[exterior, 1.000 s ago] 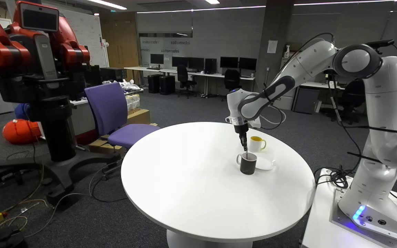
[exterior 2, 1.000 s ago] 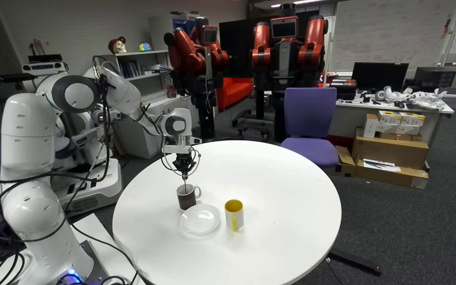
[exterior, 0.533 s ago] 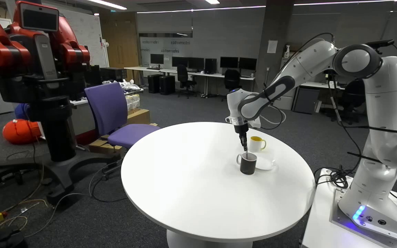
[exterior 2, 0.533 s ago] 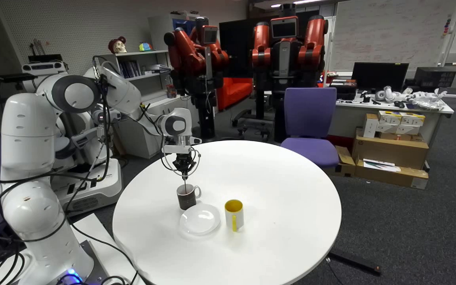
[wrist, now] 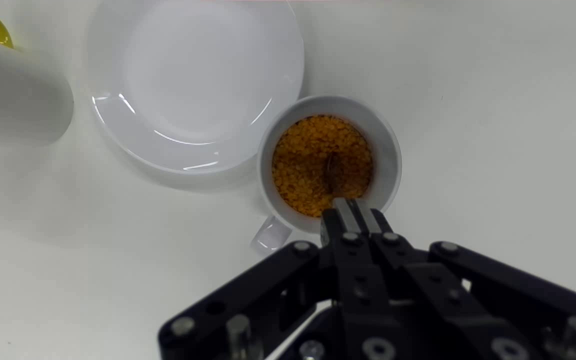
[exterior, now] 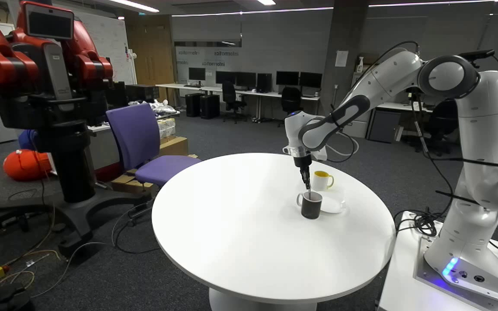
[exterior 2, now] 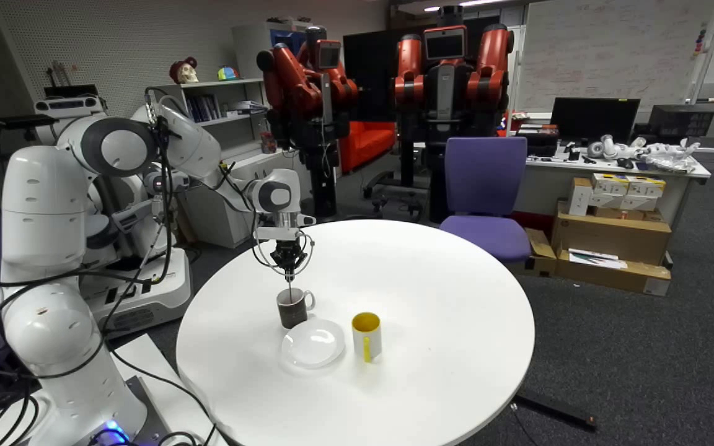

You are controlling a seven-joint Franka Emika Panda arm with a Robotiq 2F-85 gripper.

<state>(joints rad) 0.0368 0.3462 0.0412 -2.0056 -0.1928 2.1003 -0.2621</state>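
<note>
Jaws are closed to a narrow slit on a thin, straight stem (exterior 2: 290, 292), which we see near-upright inside the dark mug (exterior: 311, 209). That mug: straight cylinder, charcoal outer wall, pale glossy interior and handle. Inside it we've got coarse orange grains (wrist: 308, 150), flaky and uneven, level below the rim. Just beside: shallow round plate (exterior 2: 312, 344), white, shiny, curved glare streaks. Past the plate, a yellow-lined mug (exterior 2: 375, 339), upright, straight white sides, yellow loop handle. All of it on a round, smooth white worktop (exterior: 240, 242).

Hard to make out: stem's lower end. We get a dark curved mark (wrist: 330, 167) in the grains, too dim for us to call a shape. In the wrist view the jaws cover a bit of the dark mug's rim and most of the stem. That same view crops the plate at the top and the yellow-lined mug at the left. Stem's upper end is lost between the jaws. Whether dark mug and plate touch, we can't tell.
</note>
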